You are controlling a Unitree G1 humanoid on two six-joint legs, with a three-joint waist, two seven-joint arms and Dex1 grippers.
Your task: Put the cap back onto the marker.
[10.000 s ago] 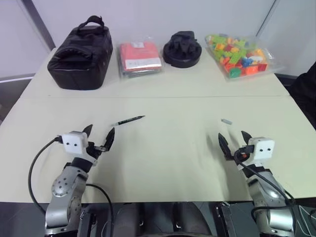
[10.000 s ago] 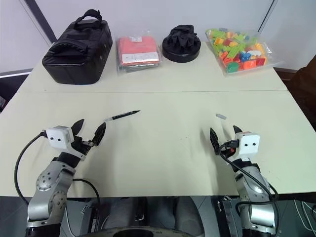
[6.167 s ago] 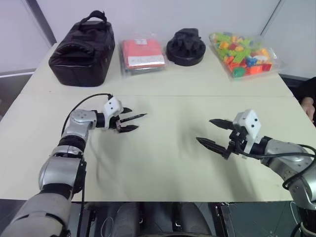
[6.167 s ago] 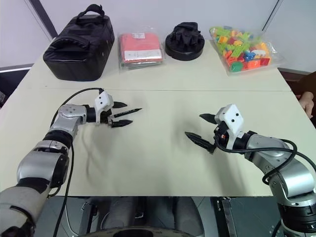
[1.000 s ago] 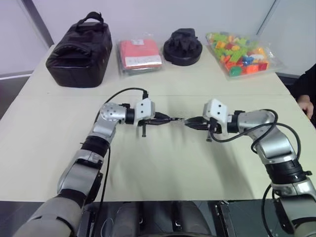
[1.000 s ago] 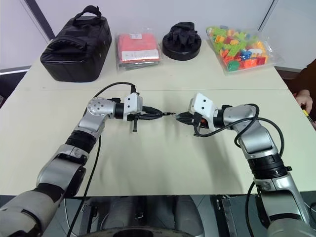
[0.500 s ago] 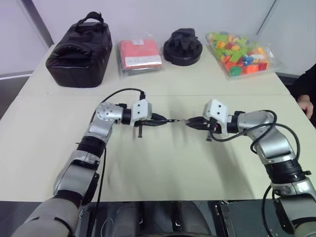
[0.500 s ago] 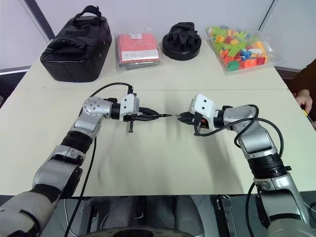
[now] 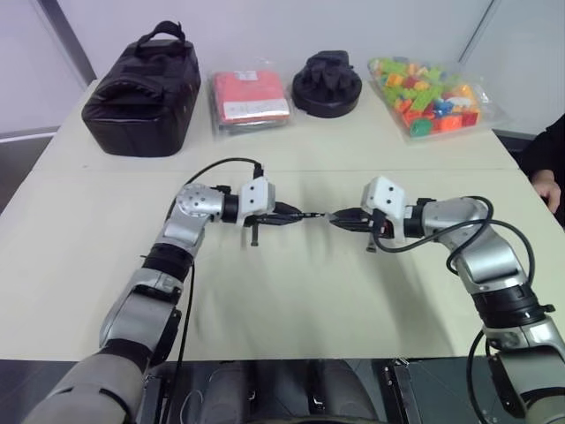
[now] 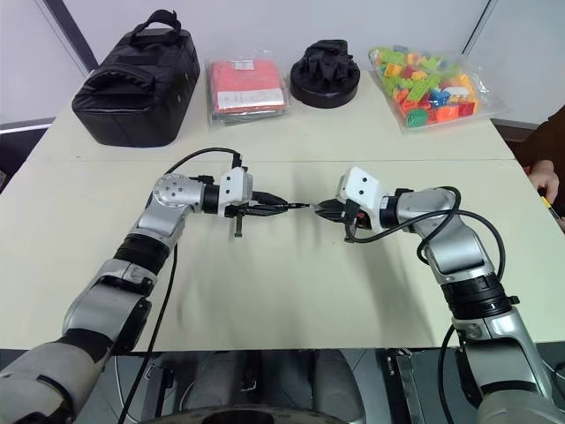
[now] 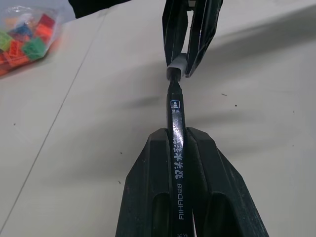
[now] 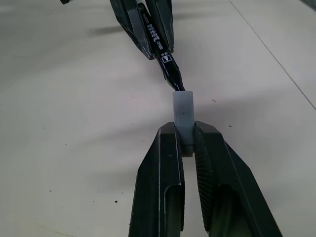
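White lettering reading "AIHAO" runs along the dark barrel of the marker (image 11: 176,148), followed by further white characters we cannot make out and a small square white label nearer its far end; on the far part of the desk (image 9: 291,291) a red packet (image 9: 250,99) carries a white label whose print is too small for us to read.

We see the marker held level above the middle of the desk, its barrel clamped between the two black fingers of the left tool (image 9: 287,215), which is closed tight on it; the marker's free end points straight across at the right tool (image 9: 344,217); that tool is likewise closed, pinching the cap (image 12: 182,113) between its fingers, with the light grey cap sticking out beyond the fingertips (image 12: 168,136); the marker's end meets the open mouth of the cap, and in the wrist views it appears just entered or touching the rim; how far in it sits we cannot tell; the two tools face each other tip to tip, close together, both clear of the desk surface.

Along the far edge of the desk we see a black bag (image 9: 141,93), a round black object (image 9: 327,86) beside the red packet, and a clear bag of coloured building bricks (image 9: 430,99); a person's hand (image 9: 548,188) shows at the right edge.
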